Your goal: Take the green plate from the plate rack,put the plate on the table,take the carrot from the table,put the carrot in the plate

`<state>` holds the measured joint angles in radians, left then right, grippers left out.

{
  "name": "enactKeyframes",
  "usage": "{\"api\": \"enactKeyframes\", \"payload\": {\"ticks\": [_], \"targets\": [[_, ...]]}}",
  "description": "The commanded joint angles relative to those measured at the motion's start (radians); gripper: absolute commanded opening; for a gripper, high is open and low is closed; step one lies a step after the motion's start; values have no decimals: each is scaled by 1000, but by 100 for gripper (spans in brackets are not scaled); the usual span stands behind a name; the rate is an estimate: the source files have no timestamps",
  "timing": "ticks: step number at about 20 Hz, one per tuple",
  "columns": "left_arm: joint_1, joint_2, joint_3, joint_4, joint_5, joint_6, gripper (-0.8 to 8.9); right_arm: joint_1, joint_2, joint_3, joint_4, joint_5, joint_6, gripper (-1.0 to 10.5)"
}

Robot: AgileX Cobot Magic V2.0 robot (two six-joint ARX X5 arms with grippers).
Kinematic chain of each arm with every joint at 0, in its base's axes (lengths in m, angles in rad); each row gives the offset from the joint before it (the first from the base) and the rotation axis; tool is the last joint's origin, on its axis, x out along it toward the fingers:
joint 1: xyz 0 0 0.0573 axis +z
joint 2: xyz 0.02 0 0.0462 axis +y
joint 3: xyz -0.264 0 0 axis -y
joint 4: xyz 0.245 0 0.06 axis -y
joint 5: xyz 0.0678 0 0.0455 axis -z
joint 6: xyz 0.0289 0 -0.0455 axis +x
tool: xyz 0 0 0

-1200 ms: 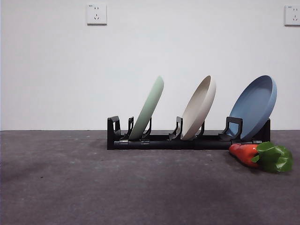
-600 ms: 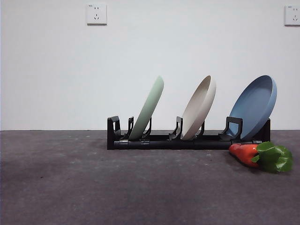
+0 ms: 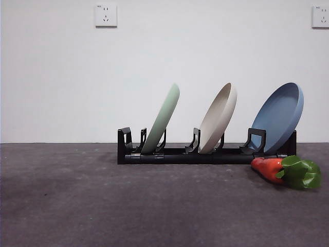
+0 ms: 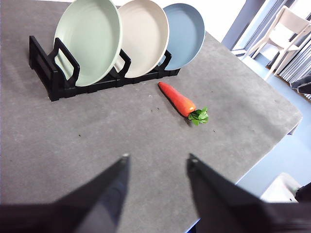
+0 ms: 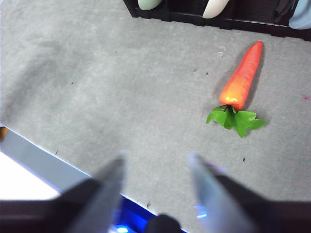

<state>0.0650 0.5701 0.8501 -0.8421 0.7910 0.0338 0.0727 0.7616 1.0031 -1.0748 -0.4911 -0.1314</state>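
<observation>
The green plate (image 3: 163, 117) leans in the leftmost slot of the black plate rack (image 3: 205, 154); it also shows in the left wrist view (image 4: 88, 41) in the rack (image 4: 51, 73). The carrot (image 3: 286, 171) lies on the table (image 3: 103, 206) at the rack's right end, leafy top towards the camera. It shows in the left wrist view (image 4: 181, 101) and the right wrist view (image 5: 240, 85). My left gripper (image 4: 156, 158) is open and empty, well short of the rack. My right gripper (image 5: 155, 158) is open and empty above the table's near edge, short of the carrot. Neither gripper shows in the front view.
A beige plate (image 3: 218, 118) and a blue plate (image 3: 279, 116) lean in the rack's middle and right slots. The table's edge (image 4: 272, 141) runs well clear of the carrot. A white chair (image 4: 286, 29) stands beyond the table. Two wall sockets (image 3: 106, 15) sit high behind.
</observation>
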Motion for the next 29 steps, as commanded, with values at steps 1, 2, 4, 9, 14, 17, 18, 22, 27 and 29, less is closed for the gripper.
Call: {"api": "enactKeyframes", "payload": {"ticks": [1,2,4,9,14,17,18,22,27,29], "targets": [[2,8,8,26,0,-15,503,3,-2,2,3,-5,-4,626],[1,17,8,47,3,-32,503,3,-2,2,3,-5,-3,626],[-9,36,11,95,4,-68,503,3,-2,2,3,-5,3,626],[-118,170,103,195,-19,-87,503,3,-2,2,3,-5,3,626],[-298,390,252,288,-179,-86,503,3,-2,2,3,-5,3,626],[-399,550,343,373,-292,-86,503,3,-2,2,3,-5,3,626],[-426,612,381,388,-325,-86,503,3,-2,2,3,-5,3,626],[-498,859,537,455,-374,-85,503,3,-2,2,3,-5,3,626],[-530,1138,692,537,-436,-86,503,3,-2,2,3,-5,3,626],[-530,1221,725,572,-450,-85,503,3,-2,2,3,-5,3,626]]}}
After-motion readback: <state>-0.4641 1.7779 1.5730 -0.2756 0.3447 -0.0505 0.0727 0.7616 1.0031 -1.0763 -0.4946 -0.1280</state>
